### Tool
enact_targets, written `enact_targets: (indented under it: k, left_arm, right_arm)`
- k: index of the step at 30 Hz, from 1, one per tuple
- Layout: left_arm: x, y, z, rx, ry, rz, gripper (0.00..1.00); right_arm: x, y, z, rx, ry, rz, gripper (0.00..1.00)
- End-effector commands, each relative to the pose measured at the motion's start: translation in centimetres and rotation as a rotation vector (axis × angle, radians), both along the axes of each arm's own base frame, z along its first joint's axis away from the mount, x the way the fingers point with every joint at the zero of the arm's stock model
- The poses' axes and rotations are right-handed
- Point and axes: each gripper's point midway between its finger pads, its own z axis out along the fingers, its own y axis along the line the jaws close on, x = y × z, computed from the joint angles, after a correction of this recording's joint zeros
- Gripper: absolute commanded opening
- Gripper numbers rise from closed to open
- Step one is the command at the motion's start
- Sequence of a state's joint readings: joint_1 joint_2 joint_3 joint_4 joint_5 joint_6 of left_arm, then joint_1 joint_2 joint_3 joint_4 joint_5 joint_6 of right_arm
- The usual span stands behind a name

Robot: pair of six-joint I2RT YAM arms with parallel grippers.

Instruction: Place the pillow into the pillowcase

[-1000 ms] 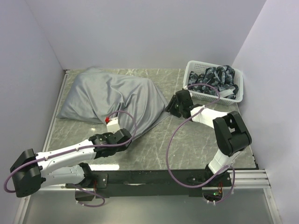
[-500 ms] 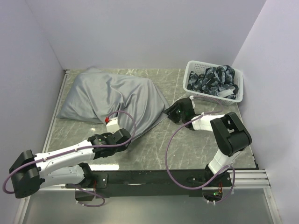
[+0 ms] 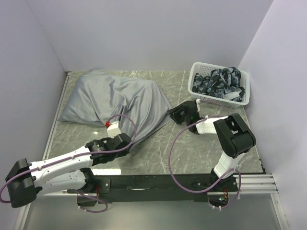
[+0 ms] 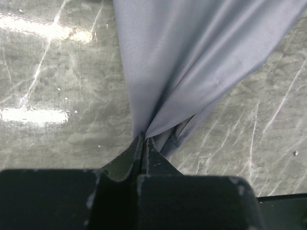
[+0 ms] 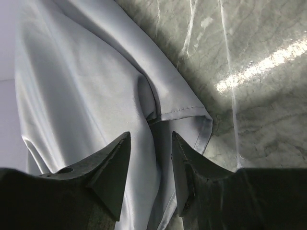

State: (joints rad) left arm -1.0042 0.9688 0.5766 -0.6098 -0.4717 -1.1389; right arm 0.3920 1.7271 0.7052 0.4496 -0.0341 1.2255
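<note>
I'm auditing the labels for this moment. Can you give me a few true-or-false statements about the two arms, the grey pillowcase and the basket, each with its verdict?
1. The left gripper is shut on a fold of the pillowcase. True.
2. The right gripper has its fingers clamped on the pillowcase's hem. False: the fingers are apart, with the hemmed corner lying just beyond them.
3. The white basket is empty. False: it holds dark patterned cloth.
4. The basket stands at the far right of the table. True.
</note>
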Motion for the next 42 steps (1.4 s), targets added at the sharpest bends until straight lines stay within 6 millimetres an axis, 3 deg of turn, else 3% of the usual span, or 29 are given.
enact_targets:
  k: [1, 12, 19, 23, 25, 26, 29, 30, 31, 33, 34, 36, 38, 40, 42]
  left_arm:
    - [-0.2, -0.1, 0.2, -0.011, 0.0, -0.017, 0.01]
    - [-0.4, -0.3, 0.7, -0.031, 0.003, -0.03, 0.01]
    - [-1.1, -0.4, 2.1, -0.062, 0.005, -0.068, 0.01]
    - [-2.0, -1.7, 3.9, -0.124, 0.007, -0.174, 0.01]
    - [-2.4, -2.3, 4.8, -0.14, 0.0, -0.235, 0.01]
    - [-2.9, -3.0, 5.6, -0.17, 0.006, -0.275, 0.01]
    - [-3.8, -4.6, 7.3, -0.219, -0.007, -0.392, 0.01]
    - [-4.6, -5.6, 7.9, -0.254, 0.003, -0.454, 0.01]
    - [-5.0, -6.2, 7.9, -0.252, 0.014, -0.494, 0.01]
    - [-6.4, -7.9, 9.0, -0.271, 0.012, -0.609, 0.01]
    - [-6.6, -8.6, 8.4, -0.244, 0.018, -0.644, 0.01]
    - [-8.4, -10.8, 9.0, -0.264, 0.023, -0.745, 0.01]
    - [-9.1, -13.6, 8.7, -0.272, 0.03, -0.812, 0.01]
    - [-11.0, -16.5, 7.5, -0.271, 0.061, -0.909, 0.01]
    - [-12.7, -18.7, 7.6, -0.269, 0.062, -0.964, 0.01]
  right_arm:
    - [0.9, -0.4, 0.3, 0.031, -0.036, -0.048, 0.47]
    - [1.9, -0.6, -0.7, 0.013, -0.026, -0.085, 0.46]
    - [3.2, -2.3, 0.7, -0.087, -0.059, -0.133, 0.38]
    - [3.8, -3.6, 2.1, -0.161, -0.078, -0.141, 0.12]
    - [4.0, -5.0, 3.8, -0.216, -0.112, -0.156, 0.04]
    - [3.7, -5.7, 5.2, -0.239, -0.134, -0.152, 0.0]
    - [2.9, -9.5, 6.8, -0.276, -0.133, -0.2, 0.0]
    - [2.6, -10.6, 9.1, -0.276, -0.178, -0.212, 0.0]
    - [2.6, -13.5, 9.7, -0.281, -0.177, -0.263, 0.0]
    - [1.8, -15.9, 10.9, -0.289, -0.176, -0.273, 0.0]
    - [1.8, -17.7, 11.6, -0.281, -0.177, -0.291, 0.0]
    - [1.2, -18.4, 12.1, -0.31, -0.177, -0.277, 0.0]
    - [0.8, -19.9, 12.2, -0.336, -0.163, -0.29, 0.0]
    - [0.7, -20.4, 12.2, -0.347, -0.162, -0.294, 0.0]
    - [0.6, -20.9, 12.0, -0.35, -0.152, -0.279, 0.0]
